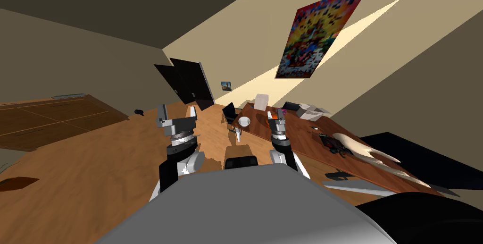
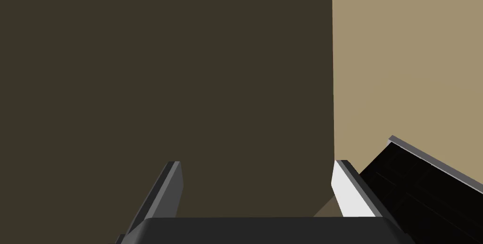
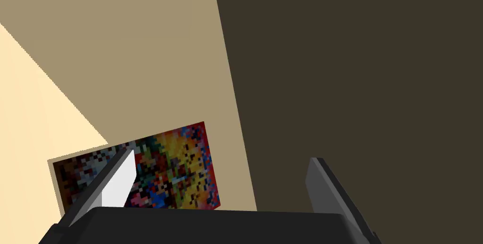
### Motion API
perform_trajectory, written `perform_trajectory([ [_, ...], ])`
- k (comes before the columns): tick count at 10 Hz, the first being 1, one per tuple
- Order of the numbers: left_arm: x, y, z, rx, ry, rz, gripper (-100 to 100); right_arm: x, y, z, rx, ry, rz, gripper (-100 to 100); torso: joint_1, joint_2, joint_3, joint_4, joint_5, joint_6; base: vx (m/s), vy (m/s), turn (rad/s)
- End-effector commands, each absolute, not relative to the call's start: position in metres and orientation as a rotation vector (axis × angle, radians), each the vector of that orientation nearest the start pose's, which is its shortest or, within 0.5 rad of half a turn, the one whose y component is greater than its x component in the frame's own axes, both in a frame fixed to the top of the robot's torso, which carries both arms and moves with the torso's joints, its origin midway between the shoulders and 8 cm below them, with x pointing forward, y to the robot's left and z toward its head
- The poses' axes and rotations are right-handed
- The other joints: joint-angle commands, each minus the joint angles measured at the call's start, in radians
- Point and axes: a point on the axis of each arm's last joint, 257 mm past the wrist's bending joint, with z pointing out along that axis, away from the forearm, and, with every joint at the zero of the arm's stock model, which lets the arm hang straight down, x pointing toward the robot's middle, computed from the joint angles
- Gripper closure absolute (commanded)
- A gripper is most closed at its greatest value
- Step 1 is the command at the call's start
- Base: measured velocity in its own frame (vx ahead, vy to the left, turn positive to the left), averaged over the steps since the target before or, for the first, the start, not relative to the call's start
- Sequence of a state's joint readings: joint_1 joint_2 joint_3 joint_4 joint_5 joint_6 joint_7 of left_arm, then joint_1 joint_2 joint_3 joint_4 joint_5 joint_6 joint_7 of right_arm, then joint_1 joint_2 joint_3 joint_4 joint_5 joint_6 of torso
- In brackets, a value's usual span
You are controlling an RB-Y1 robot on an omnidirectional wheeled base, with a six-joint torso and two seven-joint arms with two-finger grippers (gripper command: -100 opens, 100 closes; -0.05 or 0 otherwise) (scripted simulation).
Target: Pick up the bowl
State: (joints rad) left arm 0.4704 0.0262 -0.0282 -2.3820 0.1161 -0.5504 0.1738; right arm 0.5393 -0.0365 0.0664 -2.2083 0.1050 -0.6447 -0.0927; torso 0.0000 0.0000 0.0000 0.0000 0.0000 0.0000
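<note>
One white bowl (image 1: 244, 121) is sitting on the one brown table (image 1: 302, 138). It is lying between the two grippers, near the right gripper (image 1: 276, 113) and well apart from the left gripper (image 1: 178, 109). One pale box (image 1: 262, 101) is standing beyond the bowl, and one dark chair (image 1: 229, 112) is crowding the table's edge beside it. Both arms are reaching up and forward, and each gripper's fingers are standing spread, gripping nothing.

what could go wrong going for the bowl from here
The white bowl sits near the table's edge, so a nudge might push it off. The open right claw is aimed at the wall, not at the bowl; swinging it down may clip the beige box. The black chair beside the table could block my approach.
</note>
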Motion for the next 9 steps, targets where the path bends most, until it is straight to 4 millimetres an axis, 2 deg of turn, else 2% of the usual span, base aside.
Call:
perform_trajectory([
  [1, 0.312, 0.273, 0.085, -0.62, 0.396, -1.622, 0, 0.338, -0.24, -0.016, 0.588, 0.753, 1.367, -100, 0.0, 0.0, 0.0, 0.0, 0.0, 0.0, -0.032, 0.075, -0.028],
  [4, 0.312, 0.273, 0.085, -0.62, 0.396, -1.622, 0, 0.343, -0.244, -0.062, 0.632, 0.917, 1.286, -100, 0.012, 0.003, 0.002, 0.001, 0.003, 0.0, -0.052, 0.177, -0.039],
  [7, 0.312, 0.273, 0.085, -0.62, 0.396, -1.622, 0, 0.34, -0.252, -0.128, 0.689, 1.135, 1.16, -100, 0.015, 0.004, 0.003, 0.001, 0.003, 0.0, -0.072, 0.227, -0.016],
  [8, 0.312, 0.273, 0.085, -0.62, 0.396, -1.622, 0, 0.34, -0.252, -0.128, 0.689, 1.135, 1.16, -100, 0.017, 0.006, 0.003, 0.001, 0.004, 0.0, -0.061, 0.158, -0.02],
  [9, 0.312, 0.273, 0.085, -0.62, 0.396, -1.622, 0, 0.336, -0.257, -0.154, 0.707, 1.217, 1.108, -100, 0.012, 0.004, 0.003, 0.001, 0.003, 0.0, -0.016, 0.103, 0.01],
])
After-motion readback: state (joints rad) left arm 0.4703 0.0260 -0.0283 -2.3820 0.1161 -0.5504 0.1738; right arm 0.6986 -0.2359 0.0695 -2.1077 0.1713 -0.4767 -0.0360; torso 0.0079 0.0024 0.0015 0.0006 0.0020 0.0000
